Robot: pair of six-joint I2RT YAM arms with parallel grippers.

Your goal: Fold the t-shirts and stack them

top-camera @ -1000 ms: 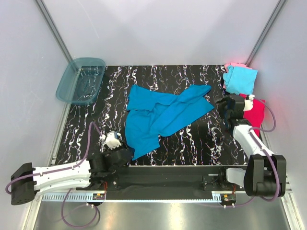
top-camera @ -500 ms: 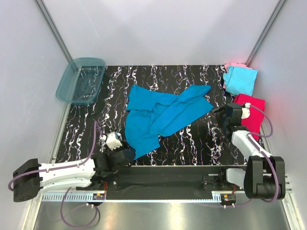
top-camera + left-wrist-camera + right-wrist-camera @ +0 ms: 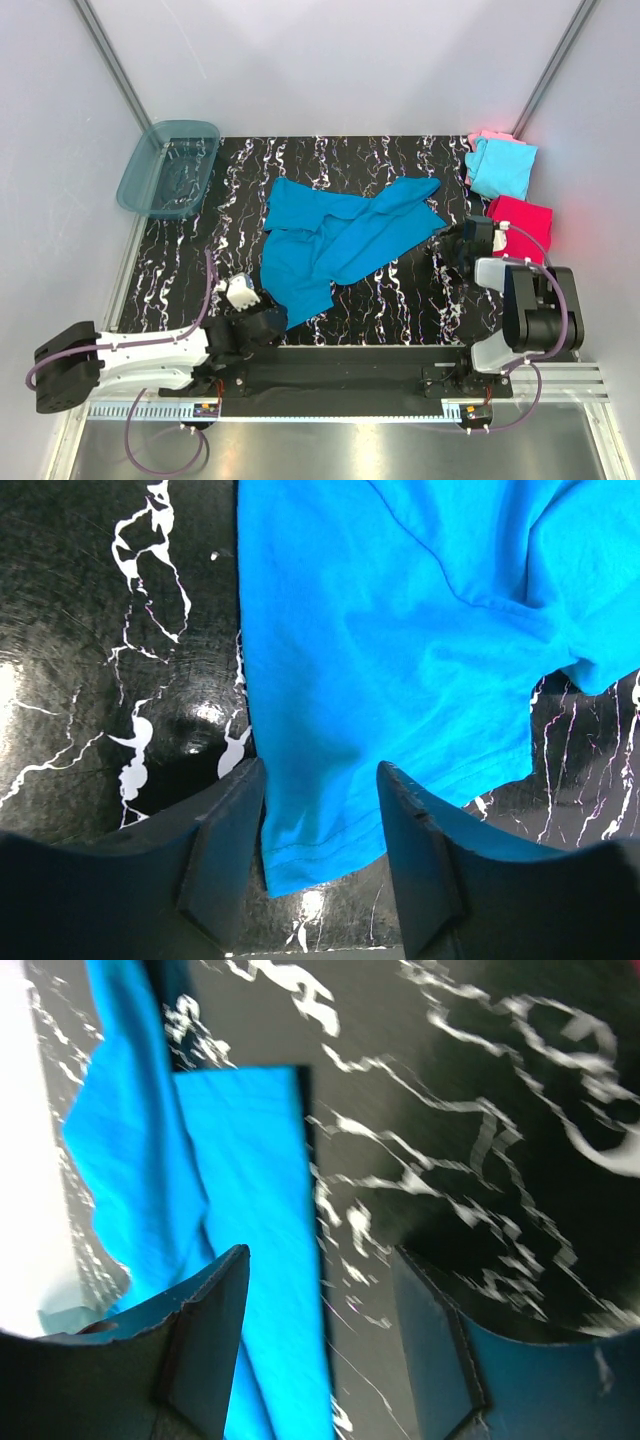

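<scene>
Left arm (image 3: 140, 352) lies low along the near edge, wrist angled toward centre. Left fingers (image 3: 225, 860) spread apart, straddling the near corner of the teal-blue t-shirt (image 3: 340, 240), nothing pinched. That shirt sprawls rumpled mid-tabletop (image 3: 400, 300). Right arm (image 3: 535, 310) is folded tight, forearm reaching left. Right fingers (image 3: 200, 1350) are parted too, low over the shirt's right edge. Light cyan t-shirt (image 3: 500, 168) sits on the pale pink t-shirt (image 3: 485, 137) at the far right; magenta-red t-shirt (image 3: 520, 225) lies just nearer. Translucent teal tub (image 3: 168, 168) is far left.

Tub (image 3: 135, 172) left, t-shirt (image 3: 335, 240) centre, shirt stack (image 3: 500, 168) right
</scene>
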